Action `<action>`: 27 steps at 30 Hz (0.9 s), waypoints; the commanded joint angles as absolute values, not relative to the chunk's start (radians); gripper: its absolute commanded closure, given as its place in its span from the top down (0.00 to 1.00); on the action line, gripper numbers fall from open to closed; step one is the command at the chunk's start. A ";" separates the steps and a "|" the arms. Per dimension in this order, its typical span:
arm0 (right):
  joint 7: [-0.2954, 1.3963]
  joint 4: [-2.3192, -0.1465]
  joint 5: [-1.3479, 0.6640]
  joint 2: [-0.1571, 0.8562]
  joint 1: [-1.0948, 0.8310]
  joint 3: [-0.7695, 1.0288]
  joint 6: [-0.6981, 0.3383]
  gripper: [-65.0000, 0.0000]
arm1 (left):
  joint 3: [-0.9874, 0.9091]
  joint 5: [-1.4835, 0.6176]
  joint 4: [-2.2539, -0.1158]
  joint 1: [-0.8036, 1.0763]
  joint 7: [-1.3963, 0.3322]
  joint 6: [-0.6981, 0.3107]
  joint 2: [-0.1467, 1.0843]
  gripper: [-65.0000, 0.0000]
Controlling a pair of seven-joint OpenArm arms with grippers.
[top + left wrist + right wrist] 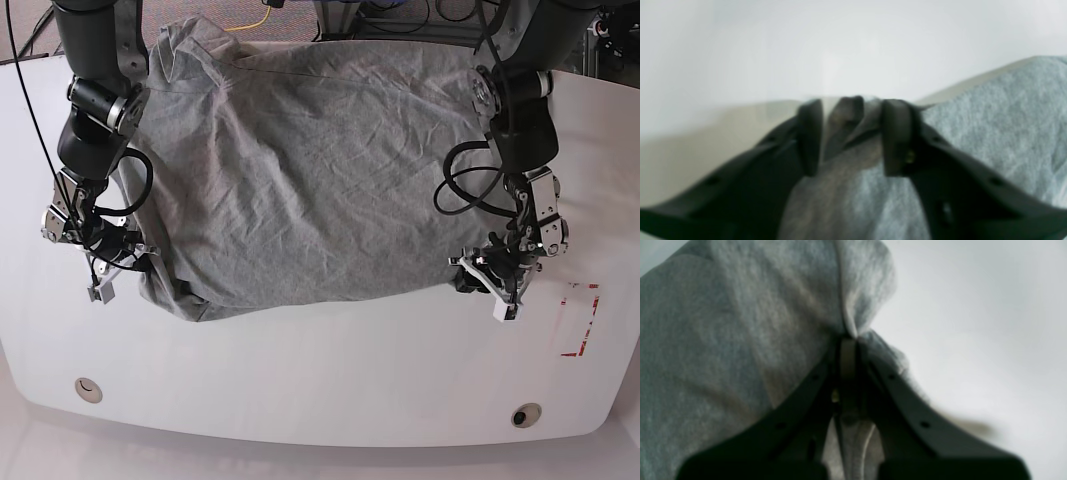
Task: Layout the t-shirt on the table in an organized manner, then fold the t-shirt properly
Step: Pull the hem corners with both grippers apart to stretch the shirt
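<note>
The grey t-shirt (310,170) lies spread and wrinkled across the white table (320,370), with no lettering showing. My left gripper (478,272) is at the shirt's near right corner. In the left wrist view its fingers (810,136) are closing around a pleated bunch of the t-shirt (990,126), low over the table (840,50). My right gripper (135,255) is at the near left corner. In the right wrist view the right gripper (848,346) is shut on a pinched edge of the t-shirt (740,323), which drapes up and to the left above the table (973,340).
A red rectangular outline mark (580,320) sits near the table's right edge. Two round holes (88,388) (525,413) lie near the front edge. Cables (250,20) and the arm bases stand behind the table's far edge.
</note>
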State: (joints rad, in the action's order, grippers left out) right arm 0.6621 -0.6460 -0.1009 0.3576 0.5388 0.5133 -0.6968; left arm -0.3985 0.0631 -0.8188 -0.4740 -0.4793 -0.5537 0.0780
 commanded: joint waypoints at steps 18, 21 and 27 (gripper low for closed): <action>0.667 -0.661 -0.099 0.375 0.559 0.515 -0.698 0.00 | -0.400 0.050 -0.765 -0.552 -0.466 -0.556 0.085 0.00; 0.667 -0.661 -0.099 0.377 0.559 0.515 -0.698 0.00 | -0.403 0.047 -0.776 -0.556 -0.466 -0.556 0.088 0.00; 0.667 -0.661 -0.099 0.387 0.558 0.515 -0.698 0.00 | -0.426 0.047 -0.911 -0.550 -0.470 -0.559 0.088 0.00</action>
State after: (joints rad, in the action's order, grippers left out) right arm 0.6636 -0.6460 -0.1009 0.3611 0.5381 0.5133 -0.6971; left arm -0.4175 0.0639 -0.8444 -0.5102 -0.4988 -0.5568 0.0750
